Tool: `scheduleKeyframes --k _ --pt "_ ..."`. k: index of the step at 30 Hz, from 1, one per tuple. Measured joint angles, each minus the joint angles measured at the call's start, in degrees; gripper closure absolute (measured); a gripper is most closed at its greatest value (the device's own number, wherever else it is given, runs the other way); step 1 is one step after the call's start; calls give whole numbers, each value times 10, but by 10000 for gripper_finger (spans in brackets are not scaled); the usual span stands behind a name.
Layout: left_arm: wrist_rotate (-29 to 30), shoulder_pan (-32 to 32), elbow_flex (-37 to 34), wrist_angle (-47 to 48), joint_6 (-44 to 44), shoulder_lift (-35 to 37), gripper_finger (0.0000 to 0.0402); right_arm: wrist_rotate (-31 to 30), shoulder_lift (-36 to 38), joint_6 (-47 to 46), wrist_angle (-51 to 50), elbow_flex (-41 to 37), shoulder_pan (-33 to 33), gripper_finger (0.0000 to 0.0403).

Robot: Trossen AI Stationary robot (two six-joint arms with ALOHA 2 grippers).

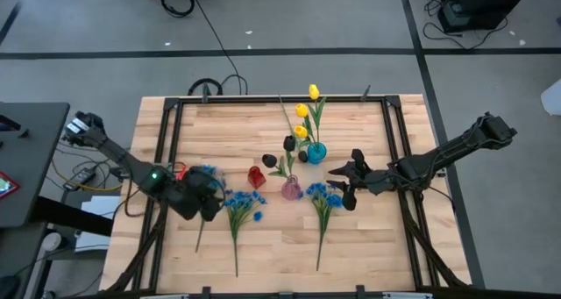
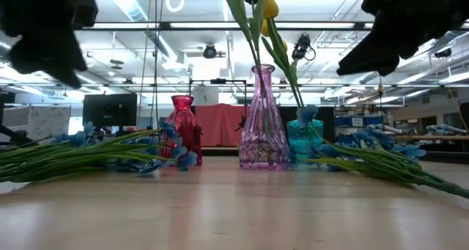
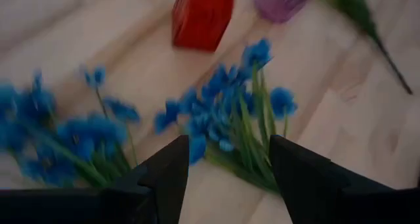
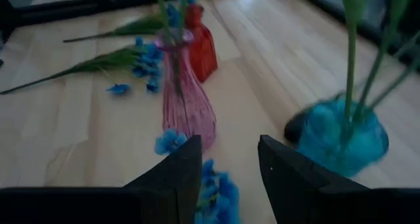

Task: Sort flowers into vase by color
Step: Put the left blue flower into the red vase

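High view: three blue bunches (image 1: 238,202) lie on the table (image 1: 263,255) in front of the red vase (image 1: 255,177), pink vase (image 1: 291,189) and teal vase (image 1: 316,152), which holds yellow tulips (image 1: 304,110). The left pincer (image 1: 210,196), spread, hovers over the left bunches; the right pincer (image 1: 344,183), spread, hangs above the right bunch (image 1: 323,199). Both wrist views show blossoms (image 3: 216,112) just ahead of their fingers (image 3: 167,178).

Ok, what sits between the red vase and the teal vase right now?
The pink vase stands between the red vase and the teal vase, holding dark tulips. The low view shows it best, in the middle of the three.
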State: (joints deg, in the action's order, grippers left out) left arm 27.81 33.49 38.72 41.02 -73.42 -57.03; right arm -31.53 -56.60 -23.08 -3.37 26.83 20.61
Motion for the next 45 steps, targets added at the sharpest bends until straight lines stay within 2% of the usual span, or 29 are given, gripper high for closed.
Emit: scheduleKeyframes --k 3,6,11,14,17,20,25,30,40,45 --pt "-6 22 0 1 -76 -38 190 3 0 55 33 0 6 243" --pt "-26 38 0 0 -124 -79 194 35 0 103 60 0 12 243" --pt "-91 53 0 -12 -136 -142 195 59 12 156 84 -25 14 243" --pt "-130 48 0 -9 -143 -161 195 66 48 157 86 -54 2 243" --pt "-159 47 1 -15 -180 -165 195 77 103 161 92 -82 -7 244" --pt "-160 48 17 -4 -212 -165 195 77 157 186 106 -102 -15 244" --pt "-164 48 53 81 -246 -165 195 96 210 209 116 -118 -24 244" --pt "-183 53 43 119 -277 -165 192 106 218 212 154 -145 -25 244" --pt "-190 48 -4 65 -283 -165 110 107 218 220 230 -186 -25 244" --pt "-193 44 -39 20 -302 -165 103 118 218 222 231 -186 -25 244"
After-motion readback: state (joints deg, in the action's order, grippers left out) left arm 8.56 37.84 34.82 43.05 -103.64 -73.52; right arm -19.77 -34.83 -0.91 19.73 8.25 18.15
